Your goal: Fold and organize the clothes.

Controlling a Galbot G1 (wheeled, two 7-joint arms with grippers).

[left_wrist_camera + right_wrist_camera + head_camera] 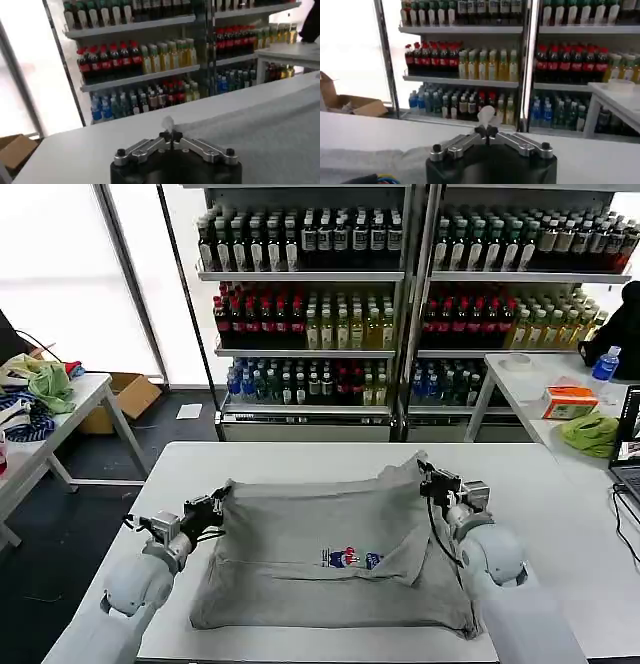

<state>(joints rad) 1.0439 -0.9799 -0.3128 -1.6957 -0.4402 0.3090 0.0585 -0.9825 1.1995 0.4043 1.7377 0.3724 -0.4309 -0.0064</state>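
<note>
Left tool (217, 506): pressed together on the T-shirt (320, 559) corner.
Right tool (432, 476): pinched on the opposite corner.
Worktop (300, 454): T-shirt spread on it.

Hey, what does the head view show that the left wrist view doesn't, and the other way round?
Head view only: the whole grey T-shirt spread on the table, its cartoon print, the right hand shut on the shirt's far right corner, and side tables with green cloths.
Left wrist view only: a close look at the left hand pinching a small tuft of grey fabric between closed fingers.
Both: the left hand at the shirt's far left corner, the white table, and the bottle shelves behind.
</note>
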